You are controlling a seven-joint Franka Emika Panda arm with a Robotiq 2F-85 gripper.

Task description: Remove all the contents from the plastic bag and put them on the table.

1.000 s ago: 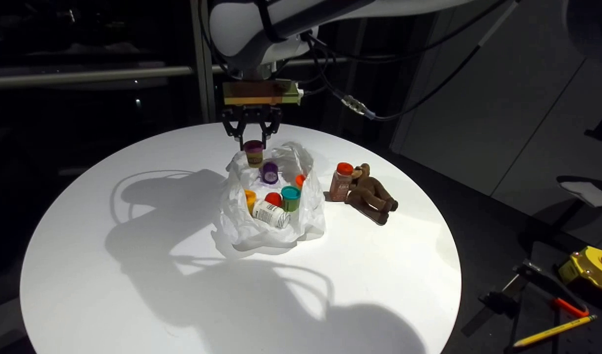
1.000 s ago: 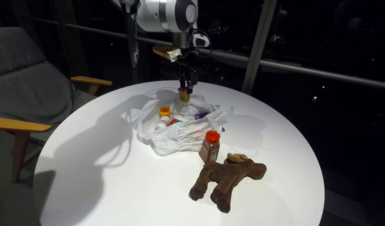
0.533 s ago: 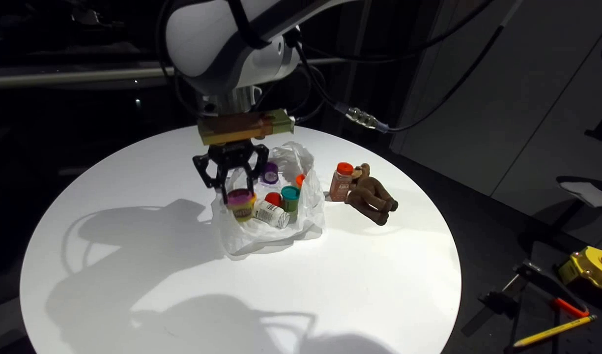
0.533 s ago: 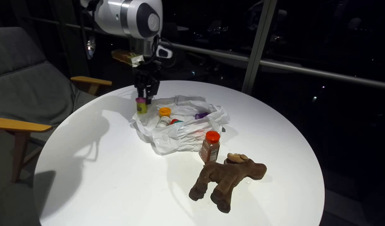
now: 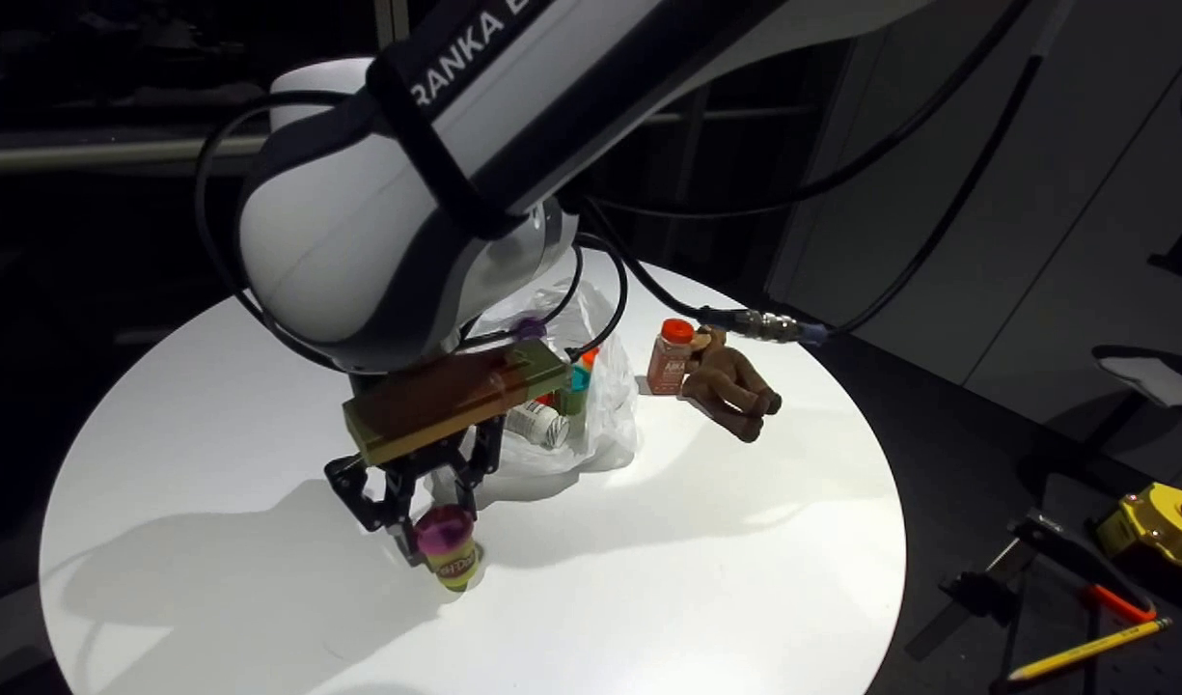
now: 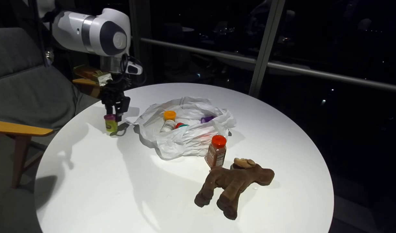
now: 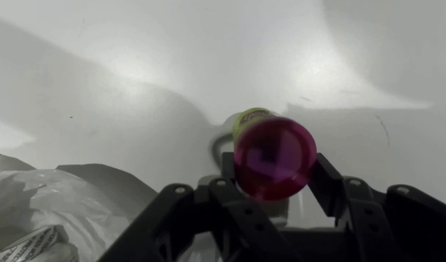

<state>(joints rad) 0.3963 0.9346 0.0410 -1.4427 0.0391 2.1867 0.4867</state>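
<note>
While the gripper (image 7: 274, 164) is holding the tub (image 5: 449, 548) at lower left in an exterior view, its fingers (image 7: 326, 185) are standing part-way apart, bearing on opposite sides of the purple lid (image 7: 275, 158). The tub is leaning slightly; the views are not showing whether its base is touching the table (image 6: 282, 145). By appearance, it is probably behaving as a light, stiff, robust item, its smooth plastic offering limited friction. Gripping the lid is possibly risking its release; a lower grip would be giving more security.

Next outward, the bag (image 6: 185, 145) is lying at the centre of an exterior view, probably thin, slippery and easily snagged. Inside it, an orange tub (image 6: 169, 115), a purple tub (image 6: 207, 119) and a bottle (image 6: 168, 126) are resting; the tubs are probably suiting the same straddling grip, while the bottle is probably calling for a hold across its body.

Right of centre, a jar (image 6: 216, 152) is standing, likely heavier and calling for a hold below its cap. At lower right, the toy (image 6: 231, 179) is lying, probably soft, suiting a pinch at its trunk.
</note>
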